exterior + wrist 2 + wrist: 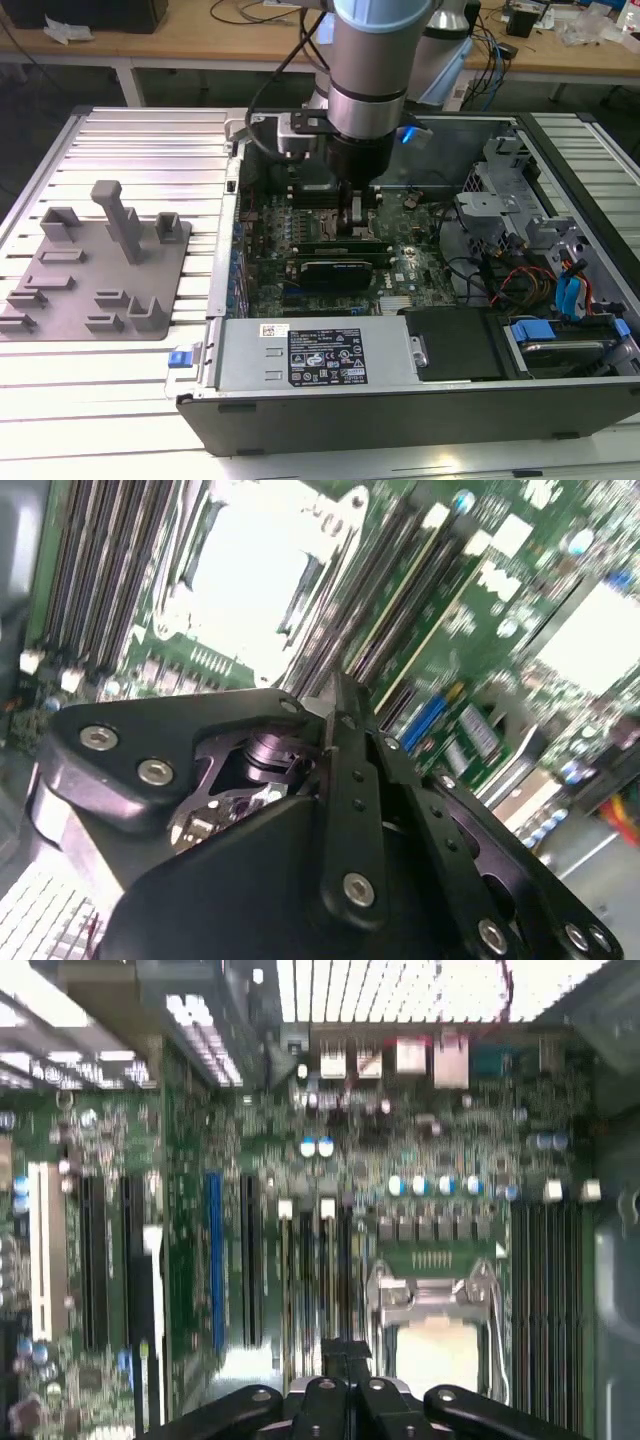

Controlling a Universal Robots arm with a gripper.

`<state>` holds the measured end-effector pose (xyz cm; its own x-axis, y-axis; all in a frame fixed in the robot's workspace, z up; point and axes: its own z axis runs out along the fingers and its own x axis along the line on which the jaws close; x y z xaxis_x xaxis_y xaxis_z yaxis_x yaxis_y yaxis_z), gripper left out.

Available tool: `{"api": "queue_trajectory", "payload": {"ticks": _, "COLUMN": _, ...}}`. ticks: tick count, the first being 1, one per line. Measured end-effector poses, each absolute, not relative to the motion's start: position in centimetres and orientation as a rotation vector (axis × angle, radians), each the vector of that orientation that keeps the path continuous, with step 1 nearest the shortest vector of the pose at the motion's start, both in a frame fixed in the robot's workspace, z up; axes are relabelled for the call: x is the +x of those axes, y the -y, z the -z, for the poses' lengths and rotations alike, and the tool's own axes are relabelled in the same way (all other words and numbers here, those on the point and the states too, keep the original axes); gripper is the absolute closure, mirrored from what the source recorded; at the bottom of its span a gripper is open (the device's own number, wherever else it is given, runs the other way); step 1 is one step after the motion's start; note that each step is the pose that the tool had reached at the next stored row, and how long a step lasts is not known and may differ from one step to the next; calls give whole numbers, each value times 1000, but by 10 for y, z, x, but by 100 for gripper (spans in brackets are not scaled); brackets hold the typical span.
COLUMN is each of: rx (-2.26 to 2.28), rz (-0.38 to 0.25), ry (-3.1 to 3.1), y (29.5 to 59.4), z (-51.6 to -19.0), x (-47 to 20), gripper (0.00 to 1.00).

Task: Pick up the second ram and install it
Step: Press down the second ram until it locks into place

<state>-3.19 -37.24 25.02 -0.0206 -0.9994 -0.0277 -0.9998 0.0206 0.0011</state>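
Ribbed metal worktable (150, 135) brightly lit; wooden benches (200, 35) behind, cables strewn; dark floor beneath.

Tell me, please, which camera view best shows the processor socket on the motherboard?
The second wrist view: the processor socket lies broad and bright, with its metal frame, just beyond the pincer. The first wrist view shows it smaller, between memory slots. In the exterior view the arm stands over that area.
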Motion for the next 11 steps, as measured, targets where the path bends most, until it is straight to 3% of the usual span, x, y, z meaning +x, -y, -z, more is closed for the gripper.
{"api": "queue_trajectory", "payload": {"ticks": 11, "rx": -2185, "rz": -32, "ry": -2231, "y": 372, "z": -254, "x": -25, "gripper": 92}}
